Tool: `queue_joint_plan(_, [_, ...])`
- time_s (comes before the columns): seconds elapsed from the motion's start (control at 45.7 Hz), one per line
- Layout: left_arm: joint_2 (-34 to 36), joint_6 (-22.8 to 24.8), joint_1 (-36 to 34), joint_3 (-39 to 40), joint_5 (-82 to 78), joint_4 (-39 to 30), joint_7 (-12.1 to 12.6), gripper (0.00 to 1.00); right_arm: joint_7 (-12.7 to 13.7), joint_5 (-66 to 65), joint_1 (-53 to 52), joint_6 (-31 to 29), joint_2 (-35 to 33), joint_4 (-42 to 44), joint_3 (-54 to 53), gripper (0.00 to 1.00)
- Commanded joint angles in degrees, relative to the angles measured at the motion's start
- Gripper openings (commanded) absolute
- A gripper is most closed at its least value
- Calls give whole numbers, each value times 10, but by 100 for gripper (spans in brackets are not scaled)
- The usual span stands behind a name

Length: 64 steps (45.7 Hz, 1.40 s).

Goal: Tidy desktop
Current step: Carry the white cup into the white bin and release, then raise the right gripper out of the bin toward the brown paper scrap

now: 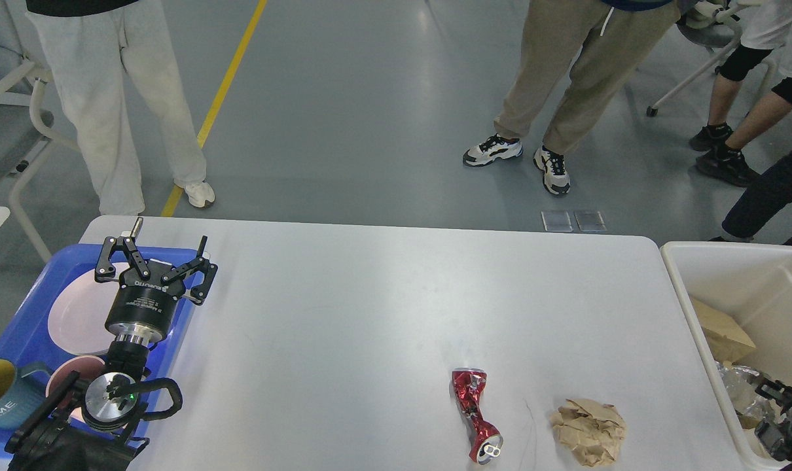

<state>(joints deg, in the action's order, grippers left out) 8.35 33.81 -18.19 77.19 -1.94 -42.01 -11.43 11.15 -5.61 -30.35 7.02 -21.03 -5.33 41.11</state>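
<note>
Hovering left hand [167, 252], fingers spread

Setting: lab or test hall | Evidence: grey sealed floor [370, 98], yellow floor line [219, 98], standing onlookers [566, 78], wheeled chair [703, 59]

Bright, even overhead light, indoor. Broad soft glare streaks on grey floor [396, 98], strongest far centre. Pale sheen across desktop [396, 294], whiter band left of middle. Shadows soft and short: small dark edge beside crushed red can [476, 415] and crumpled brown paper [589, 432]. Focus sharp over most of frame. Right gripper [785, 425] at near right edge dark, cropped, detail lost. Slight wide-angle bowing at table edges. No motion blur visible.
</note>
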Motion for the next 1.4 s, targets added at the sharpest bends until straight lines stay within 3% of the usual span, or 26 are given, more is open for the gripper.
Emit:
queue_joint_plan(0.0, [0, 0, 0, 0, 0, 0, 0, 96, 8, -32, -69, -15, -50, -87, 10, 100])
queue_joint_plan(0.131, [0, 0, 0, 0, 0, 0, 0, 96, 27, -141, -205, -70, -114, -226, 41, 100])
queue_joint_plan(0.306, [0, 0, 0, 0, 0, 0, 0, 97, 58, -223, -414, -208, -167, -409, 156, 100])
queue_joint_plan(0.416, [0, 0, 0, 1, 0, 0, 0, 96, 60, -220, -572, -342, -133, -459, 248, 100])
queue_joint_plan(0.613, [0, 0, 0, 0, 0, 0, 1, 96, 59, -216, -805, -614, -53, -563, 286, 100])
queue_joint_plan(0.897, [0, -1, 0, 1, 0, 0, 0, 96, 57, -106, -1088, -620, -39, -843, 315, 100])
queue_joint_plan(1.006, [0, -1, 0, 1, 1, 0, 0, 96, 47, -95, -1140, -609, -38, -912, 322, 99])
queue_joint_plan(1.028, [0, -1, 0, 1, 0, 0, 0, 96, 22, -85, -1154, -568, -23, -941, 337, 99])
queue_joint_plan(1.072, [0, -1, 0, 1, 1, 0, 0, 96, -23, -80, -1165, -542, 4, -947, 362, 99])
queue_joint_plan(1.16, [0, -1, 0, 1, 1, 0, 0, 96, -123, -82, -1173, -533, 53, -947, 400, 99])
queue_joint_plan(1.378, [0, 0, 0, 1, 0, 0, 0, 96, -124, -83, -1174, -533, 42, -947, 412, 100])
